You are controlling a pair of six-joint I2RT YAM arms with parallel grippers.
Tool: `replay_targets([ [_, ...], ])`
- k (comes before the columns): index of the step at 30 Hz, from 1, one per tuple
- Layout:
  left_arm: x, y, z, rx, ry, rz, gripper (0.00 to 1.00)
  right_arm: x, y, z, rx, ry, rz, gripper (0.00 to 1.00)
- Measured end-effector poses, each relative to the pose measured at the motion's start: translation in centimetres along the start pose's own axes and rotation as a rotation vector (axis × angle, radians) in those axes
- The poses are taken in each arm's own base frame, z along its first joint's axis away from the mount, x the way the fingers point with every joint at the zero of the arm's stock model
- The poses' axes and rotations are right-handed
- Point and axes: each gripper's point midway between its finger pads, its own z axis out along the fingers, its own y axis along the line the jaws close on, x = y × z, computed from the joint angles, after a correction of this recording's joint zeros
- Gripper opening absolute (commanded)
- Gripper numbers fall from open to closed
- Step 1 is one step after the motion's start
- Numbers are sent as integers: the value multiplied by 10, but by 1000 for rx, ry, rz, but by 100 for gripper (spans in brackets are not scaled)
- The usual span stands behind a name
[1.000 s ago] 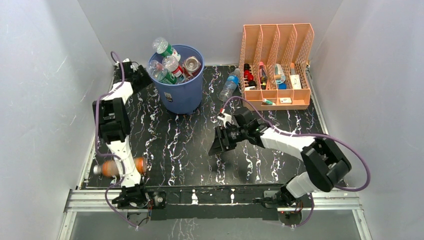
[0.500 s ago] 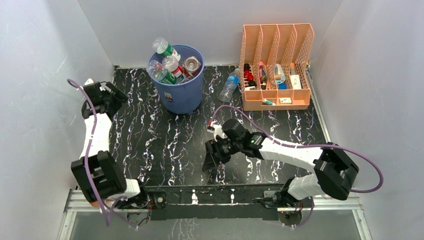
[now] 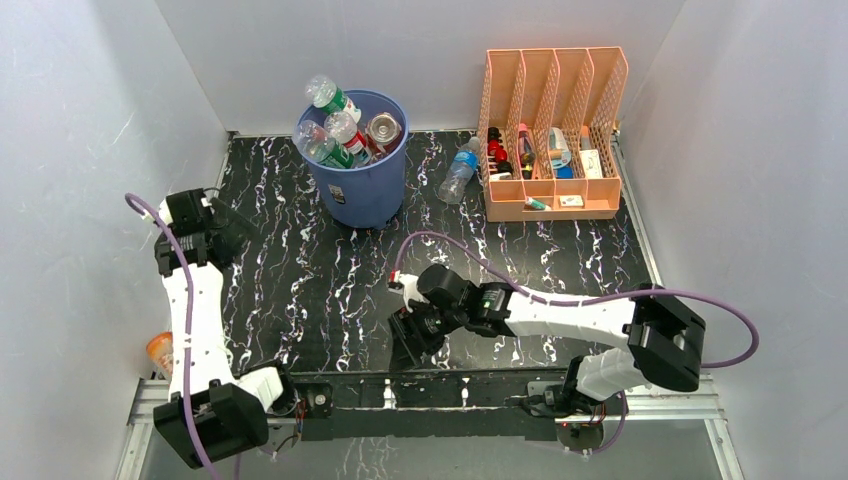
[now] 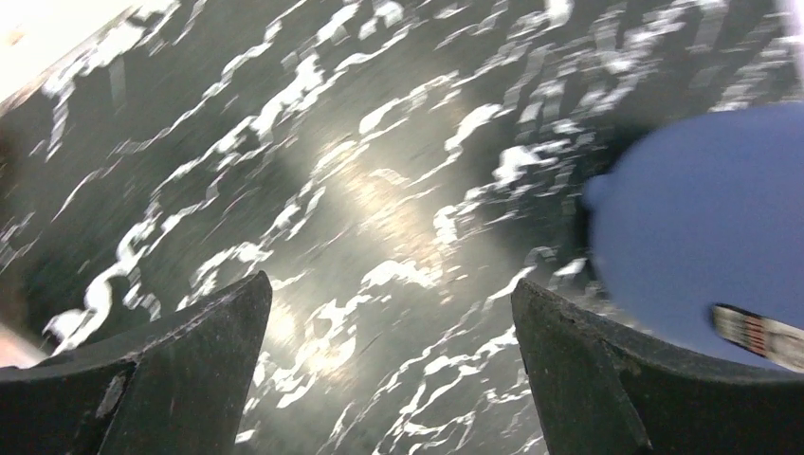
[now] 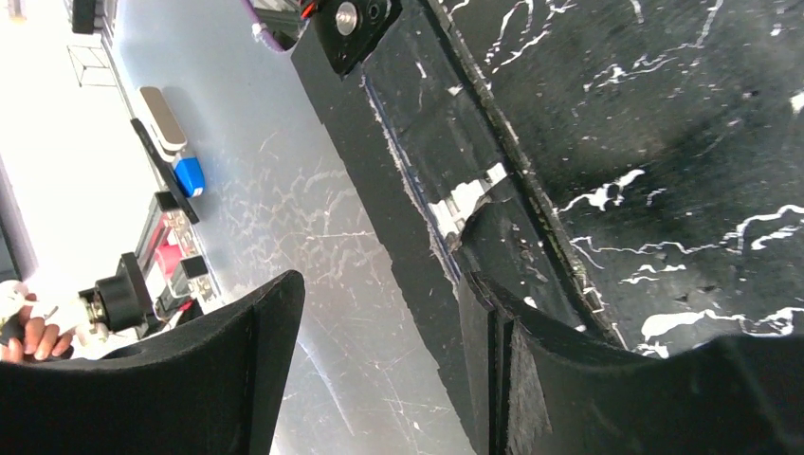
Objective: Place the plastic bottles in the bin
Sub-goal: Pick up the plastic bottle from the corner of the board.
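The blue bin (image 3: 365, 195) stands at the back left, packed with several plastic bottles (image 3: 335, 135) that poke above its rim. One clear bottle with a blue label (image 3: 460, 170) lies on the table between the bin and the organizer. An orange bottle (image 3: 160, 352) lies at the left edge by the left arm's base. My left gripper (image 3: 238, 232) hangs open and empty left of the bin; in the left wrist view the left gripper (image 4: 391, 303) is over blurred marble, with the bin (image 4: 702, 227) to its right. My right gripper (image 3: 410, 335) is open and empty at the front edge, as the right wrist view of the right gripper (image 5: 379, 284) also shows.
A peach file organizer (image 3: 553, 205) with small bottles and tubes stands at the back right. White walls close in the left, back and right. The table's front edge (image 5: 446, 204) and rail run just under the right gripper.
My left arm has swung back from the bin toward the left wall and its jaws have opened wider. My right arm has slid toward the front edge. The orange bottle now shows further left.
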Motion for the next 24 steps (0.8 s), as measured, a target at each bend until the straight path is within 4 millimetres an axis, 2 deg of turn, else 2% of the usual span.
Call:
replay_targets([
  [3,19,31,0,-164,73,-19,99,8,7,4,-2,14,-22,72],
  [5,30,53,-7,-282,112,-33,98,14,11,6,-5,25,-38,72],
  [7,36,66,-16,-359,134,-45,98,19,17,8,-12,35,-55,72],
  [13,38,87,-25,-463,129,-41,98,35,36,9,-40,54,-110,72],
  [17,48,106,-28,-549,158,-52,98,41,48,5,-65,56,-138,72],
  [23,44,125,-27,-611,182,-127,98,41,57,-1,-84,42,-155,72],
  [24,43,129,-24,-626,195,-135,98,40,56,-2,-87,35,-208,72],
])
